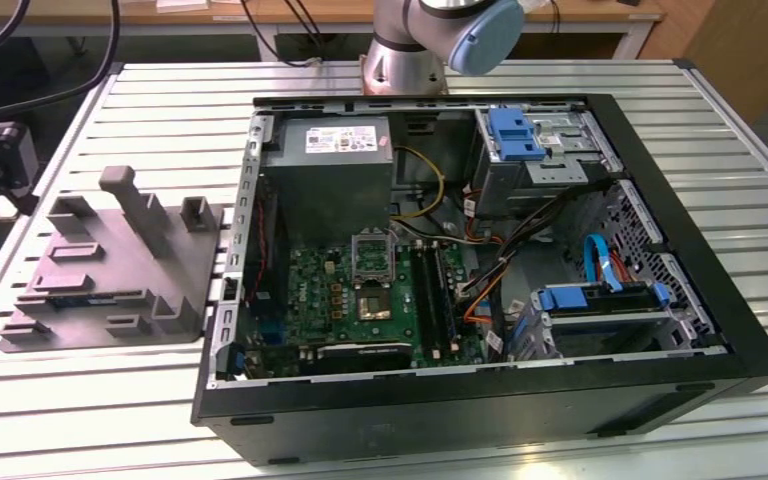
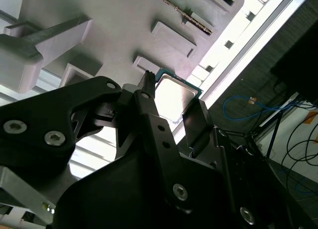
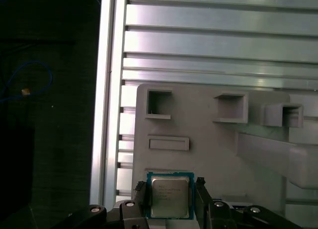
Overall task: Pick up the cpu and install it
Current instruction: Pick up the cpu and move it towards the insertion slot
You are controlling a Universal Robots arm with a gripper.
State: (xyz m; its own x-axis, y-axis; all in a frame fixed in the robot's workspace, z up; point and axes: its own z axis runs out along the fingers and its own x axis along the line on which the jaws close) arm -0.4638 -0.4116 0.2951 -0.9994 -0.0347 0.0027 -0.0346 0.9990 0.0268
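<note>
Silver-grey metal tops the cpu (image 3: 170,196), a thin square chip with a green rim. In both wrist views it is held in the air, clear of the grey-purple fixture (image 3: 208,154), close to the fixture's edge. The gripper (image 2: 174,101) has it bracketed, with one black finger (image 3: 142,195) against one side of the chip and the other against the opposite side. No gap shows at either edge, so the claw looks clamped on the chip. The chip is lifted clear of the fixture.

On the fixture are several empty rectangular pockets (image 3: 158,104) and a long raised bar (image 3: 278,157). The slatted aluminium table (image 1: 117,400) runs beneath the fixture.

In the exterior view, the open computer case (image 1: 491,400) stands beside the fixture on the exterior view's right. Inside the case, well apart from the fixture, the dark socket (image 1: 375,300) lies on the green motherboard (image 1: 317,290).

As a judgement, the pick-up is past the grasp stage and the chip is secured. It has left the fixture. The carry across to the case and the seating in the socket are not yet done.
</note>
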